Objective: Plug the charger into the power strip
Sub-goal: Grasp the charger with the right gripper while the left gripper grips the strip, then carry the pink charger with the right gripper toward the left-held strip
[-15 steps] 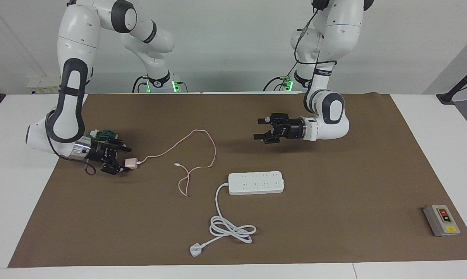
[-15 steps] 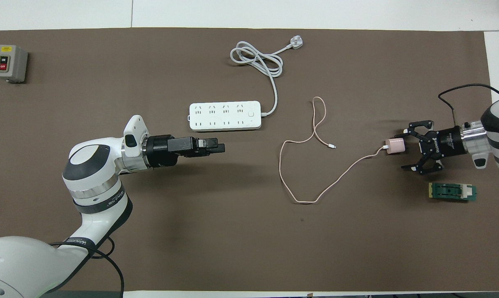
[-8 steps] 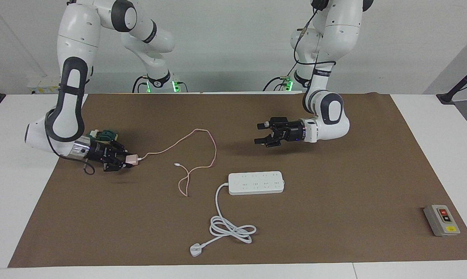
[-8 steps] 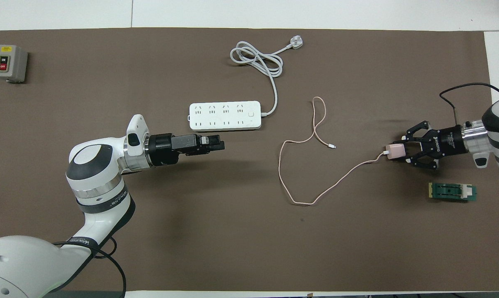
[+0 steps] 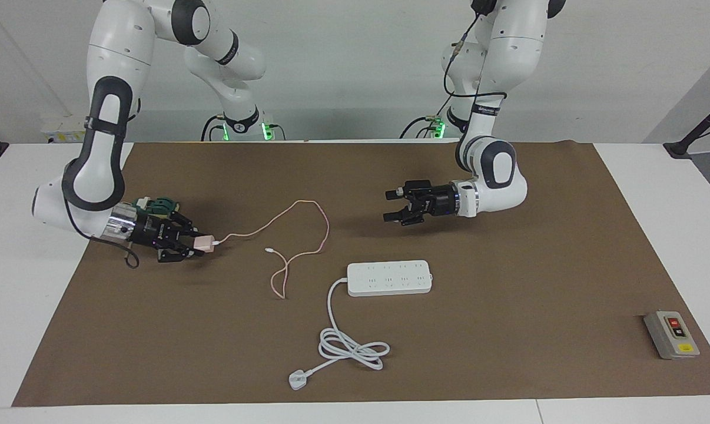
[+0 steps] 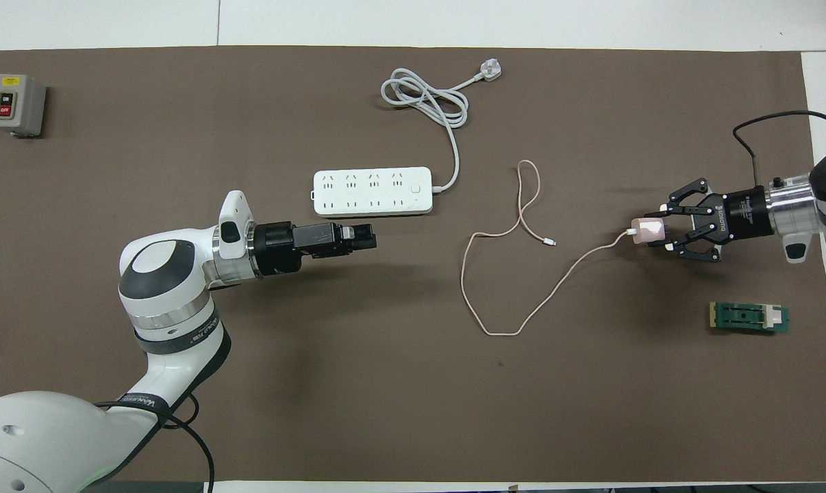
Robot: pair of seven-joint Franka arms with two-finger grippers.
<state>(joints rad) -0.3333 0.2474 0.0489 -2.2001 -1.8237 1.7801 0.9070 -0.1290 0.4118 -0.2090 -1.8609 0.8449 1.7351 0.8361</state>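
Facing view: the right gripper [image 5: 191, 245] is clamped on the charger [image 5: 203, 243], a pale pink cube held just above the brown mat [image 5: 508, 282] at the right arm's end of the table. Its thin pink cable [image 5: 299, 235] trails from the cube and loops across the mat toward the middle. A small green part [image 5: 159, 205] lies beside the right wrist. The left gripper [image 5: 392, 205] hangs over bare mat with its fingers spread wide and nothing between them. The power strip [image 5: 390, 278] lies flat mid-table, farther from the robots than the left gripper; its thick white cord [image 5: 346, 341] coils farther out still and ends in a flat white plug [image 5: 298, 380]. A grey switch box [image 5: 671, 334] sits at the left arm's end.

Overhead view: the right gripper [image 6: 663, 233] pinches the charger [image 6: 647, 231] by its sides, and white lettering on the gripper body is too small to read. The switch box [image 6: 16, 104] shows a red button marked OFF below a dark one. The power strip [image 6: 372, 192] has its sockets facing up.
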